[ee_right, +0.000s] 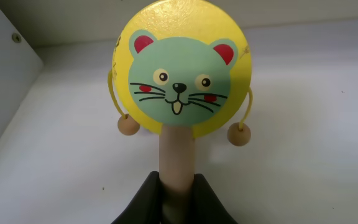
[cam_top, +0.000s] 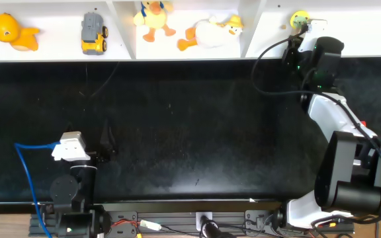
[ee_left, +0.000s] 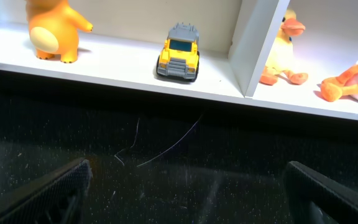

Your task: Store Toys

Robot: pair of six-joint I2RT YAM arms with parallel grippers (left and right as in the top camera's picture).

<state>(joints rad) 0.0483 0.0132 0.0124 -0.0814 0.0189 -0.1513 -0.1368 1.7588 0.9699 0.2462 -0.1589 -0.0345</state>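
A yellow rattle drum [ee_right: 180, 78] with a green cat face and two wooden beads stands over the white shelf floor of the right compartment. My right gripper [ee_right: 177, 190] is shut on its wooden handle [ee_right: 176, 158]. From above, the drum [cam_top: 300, 20] sits in the right shelf bay with the right gripper [cam_top: 305, 41] just in front. My left gripper [cam_top: 107, 142] rests open well above the black mat at the near left, its fingers [ee_left: 48, 190] wide apart and nothing between them.
In the white shelf [cam_top: 177, 53] along the back are an orange duck toy [cam_top: 13, 31], a yellow and grey truck [cam_top: 93, 33], a plush duck [cam_top: 154, 18] and a lying white plush duck [cam_top: 210, 33]. White dividers [ee_left: 260, 43] separate the bays.
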